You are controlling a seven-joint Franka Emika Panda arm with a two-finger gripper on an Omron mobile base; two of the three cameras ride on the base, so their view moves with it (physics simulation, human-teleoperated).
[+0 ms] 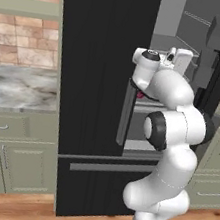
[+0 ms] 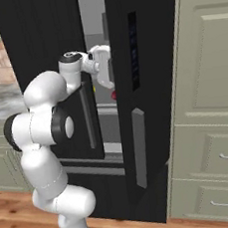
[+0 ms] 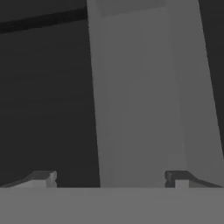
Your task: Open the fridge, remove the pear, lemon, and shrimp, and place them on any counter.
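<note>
The black fridge (image 1: 98,54) has its left door shut and its right door (image 2: 150,82) swung out. Inside, grey shelves (image 1: 155,109) show. A small dark-red pear (image 1: 141,95) peeks out behind my arm on a middle shelf, and appears as the pear (image 2: 114,94) beside the open door's edge. A sliver of the yellow lemon shows at the left door's edge, and the shrimp is hidden. My gripper (image 1: 183,61) is raised at the opening, above the pear. In the hand view my gripper (image 3: 110,177) is open, its fingertips (image 3: 43,177) wide apart, with a broad grey upright surface ahead against the dark and nothing held.
The marble counter (image 1: 19,87) lies left of the fridge over pale green cabinets (image 1: 2,160). Tall green cabinets with drawers (image 2: 212,125) stand to the right. The left door's grey handle (image 1: 126,115) and the bottom drawer (image 1: 102,169) sit close to my arm.
</note>
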